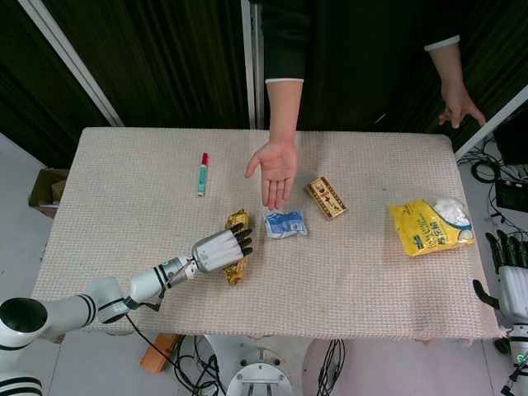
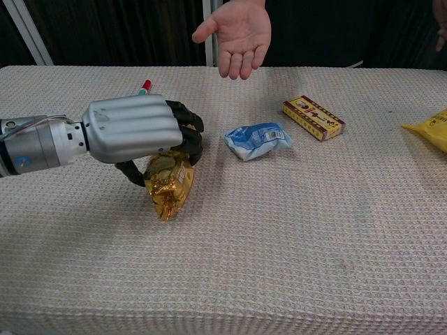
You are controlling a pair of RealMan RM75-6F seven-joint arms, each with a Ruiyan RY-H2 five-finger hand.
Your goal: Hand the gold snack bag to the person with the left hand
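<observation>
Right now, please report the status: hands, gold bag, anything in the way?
Left hand grips gold snack bag. Right hand idle at table edge. Person's open palm waiting; blue packet beside path.

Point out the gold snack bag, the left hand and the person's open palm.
gold snack bag (image 2: 170, 187): chest view, crumpled lower end.
left hand (image 2: 136, 129): chest view, silver back.
person's open palm (image 1: 276, 165): head view, palm centre.

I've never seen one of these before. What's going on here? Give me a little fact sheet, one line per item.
left robot hand: fingers curled around the gold snack bag, gripping it
gold snack bag: crumpled in the grip, lower end at the table
person's hand: palm up, open, beyond the bag
right robot hand: at the table's far right edge, holding nothing
other items: blue packet, small box, yellow bag, marker
handover: not yet done
</observation>
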